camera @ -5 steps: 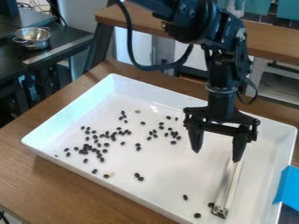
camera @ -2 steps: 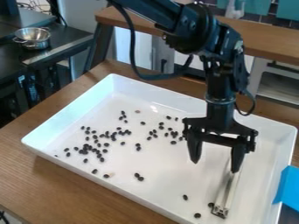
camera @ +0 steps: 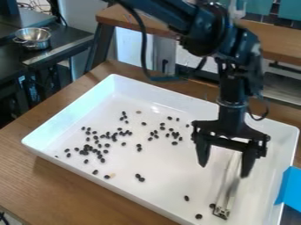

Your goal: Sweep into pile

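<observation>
"What's biggest there?"

"The wooden worktop (camera: pixel 53 191). A wide white tray (camera: pixel 76 112) takes up much of it."

"And after that?"

"The black arm (camera: pixel 203 24). It comes in from the top edge, and its hand (camera: pixel 224 170) hangs over the right part of the tray, pointing down."

"Open or closed, that hand?"

"Spread wide, with a broad gap between its two fingers and nothing pinched there."

"Touching anything?"

"A long pale bar (camera: pixel 227 189) slants across the right part of the tray. Its far end shows between the fingers and passes partly behind the right-hand one in view. I can't tell if they touch."

"What about smaller stuff?"

"A blue piece (camera: pixel 288 189) at the tray's right edge, and a metal pot (camera: pixel 33 39) at upper left, well apart from the tray."

"And the beans?"

"The dark beans (camera: pixel 86 149) are scattered, thickest left of the tray's middle, with another loose group nearer the hand. A few lie towards the near side, one just beside the bar's near end."
</observation>
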{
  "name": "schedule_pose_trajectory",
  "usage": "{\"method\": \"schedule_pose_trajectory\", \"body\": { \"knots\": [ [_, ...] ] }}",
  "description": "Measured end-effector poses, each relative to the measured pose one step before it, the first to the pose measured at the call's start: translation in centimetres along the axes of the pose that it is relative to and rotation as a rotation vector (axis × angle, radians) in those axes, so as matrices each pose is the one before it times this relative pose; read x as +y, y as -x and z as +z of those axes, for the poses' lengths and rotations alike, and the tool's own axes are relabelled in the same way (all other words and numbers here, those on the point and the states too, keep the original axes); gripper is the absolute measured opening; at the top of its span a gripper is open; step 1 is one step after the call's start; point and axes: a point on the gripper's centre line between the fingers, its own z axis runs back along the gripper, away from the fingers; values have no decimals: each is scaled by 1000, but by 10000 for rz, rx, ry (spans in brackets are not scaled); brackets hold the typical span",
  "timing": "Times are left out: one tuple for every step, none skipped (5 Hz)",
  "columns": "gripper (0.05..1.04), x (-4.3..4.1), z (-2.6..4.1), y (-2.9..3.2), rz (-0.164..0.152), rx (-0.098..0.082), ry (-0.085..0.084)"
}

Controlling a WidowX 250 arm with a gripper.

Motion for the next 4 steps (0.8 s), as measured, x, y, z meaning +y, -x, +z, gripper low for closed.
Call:
{"method": "schedule_pose_trajectory", "body": {
  "knots": [
    [1002, -597, -227, 248, 27, -65, -178],
    [1002, -299, -860, 9, 74, 100, -134],
    [948, 63, -1133, -190, 96, 70, -289],
    [660, -275, -779, 74, -10, -29, -136]
  ]
}}
